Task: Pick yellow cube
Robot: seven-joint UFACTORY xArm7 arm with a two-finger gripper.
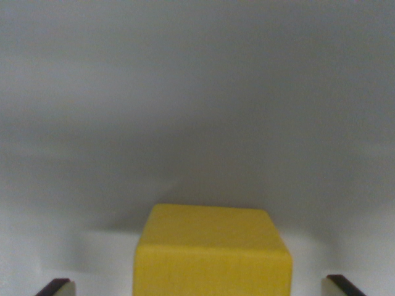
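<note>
A solid yellow cube (pixel 212 253) sits on the plain grey surface (pixel 197 111). The dark-tipped fingers (pixel 55 287) are spread, one on each side of it, apart from its faces.

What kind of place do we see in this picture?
Probably a bare test bench: a plain grey surface holds only a yellow cube, with the open gripper around it. Nothing else shows.
</note>
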